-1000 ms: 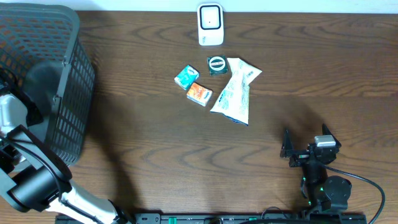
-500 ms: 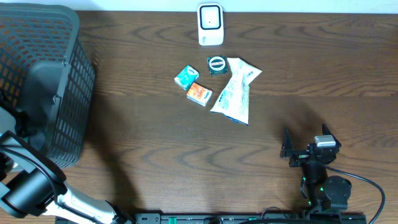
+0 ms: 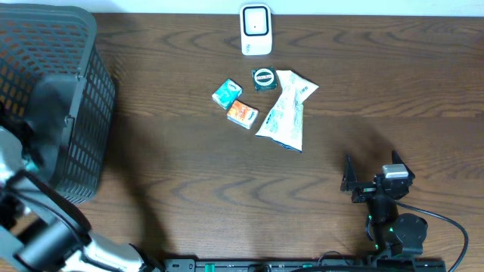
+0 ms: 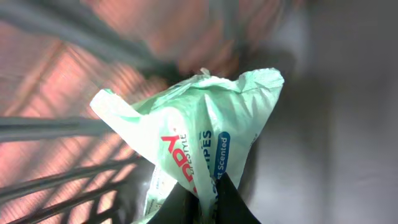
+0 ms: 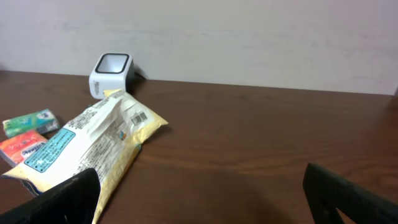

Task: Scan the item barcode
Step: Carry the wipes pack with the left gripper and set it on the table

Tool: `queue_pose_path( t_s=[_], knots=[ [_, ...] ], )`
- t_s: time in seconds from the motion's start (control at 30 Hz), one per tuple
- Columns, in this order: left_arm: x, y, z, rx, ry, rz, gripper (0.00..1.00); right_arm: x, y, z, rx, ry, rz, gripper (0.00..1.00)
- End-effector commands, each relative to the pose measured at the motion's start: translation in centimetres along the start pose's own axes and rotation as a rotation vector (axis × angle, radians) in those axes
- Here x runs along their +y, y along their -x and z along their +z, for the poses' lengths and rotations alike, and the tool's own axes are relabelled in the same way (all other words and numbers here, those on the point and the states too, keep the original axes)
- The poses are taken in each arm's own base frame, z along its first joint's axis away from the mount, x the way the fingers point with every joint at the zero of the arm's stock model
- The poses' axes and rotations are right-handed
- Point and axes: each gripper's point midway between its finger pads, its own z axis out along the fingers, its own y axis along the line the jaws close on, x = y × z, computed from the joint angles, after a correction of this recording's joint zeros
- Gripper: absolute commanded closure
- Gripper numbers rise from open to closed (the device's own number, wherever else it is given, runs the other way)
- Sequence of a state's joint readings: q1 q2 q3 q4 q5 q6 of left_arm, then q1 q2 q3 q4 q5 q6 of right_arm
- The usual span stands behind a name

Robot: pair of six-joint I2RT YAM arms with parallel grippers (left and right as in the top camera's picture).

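Observation:
A pale green wipes packet (image 4: 199, 118) with red and blue print is in the left wrist view, inside the dark mesh basket (image 3: 72, 113). My left gripper (image 4: 205, 200) is shut on the packet's lower edge, the film pinched between its black fingers. In the overhead view the left arm (image 3: 17, 162) reaches into the basket, and the packet is barely visible there. The white barcode scanner (image 3: 255, 30) stands at the table's far edge. My right gripper (image 3: 369, 185) rests open near the front right, holding nothing.
Near the scanner lie a white and yellow snack bag (image 3: 286, 109), a teal box (image 3: 226, 92), an orange box (image 3: 243, 113) and a round tin (image 3: 264, 78). The right wrist view shows the snack bag (image 5: 87, 146) and the scanner (image 5: 112, 74) against a pale wall.
My left gripper has gone from open to shut on the wipes packet, and the left arm has shifted inside the basket. The right arm has not moved.

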State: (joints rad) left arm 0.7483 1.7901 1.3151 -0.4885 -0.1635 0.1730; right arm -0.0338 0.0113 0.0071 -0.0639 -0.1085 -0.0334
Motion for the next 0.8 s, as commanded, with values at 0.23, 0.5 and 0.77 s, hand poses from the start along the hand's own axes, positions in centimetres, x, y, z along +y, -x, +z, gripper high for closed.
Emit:
queue_pose_path(
  t_s=[0.23, 0.5, 0.77],
  knots=[
    [-8.1, 9.0, -23.3, -0.586, -0.556, -0.139, 0.93, 0.0, 0.0, 0.0, 0.000, 0.000, 0.011, 0.01],
    [-17.7, 5.6, -33.7, -0.581, -1.000, -0.066, 0.93, 0.0, 0.0, 0.0, 0.000, 0.000, 0.011, 0.01],
    [-29.2, -0.8, -36.0, -0.403, -1.191, 0.163, 0.93, 0.0, 0.0, 0.0, 0.000, 0.000, 0.011, 0.01]
  ],
)
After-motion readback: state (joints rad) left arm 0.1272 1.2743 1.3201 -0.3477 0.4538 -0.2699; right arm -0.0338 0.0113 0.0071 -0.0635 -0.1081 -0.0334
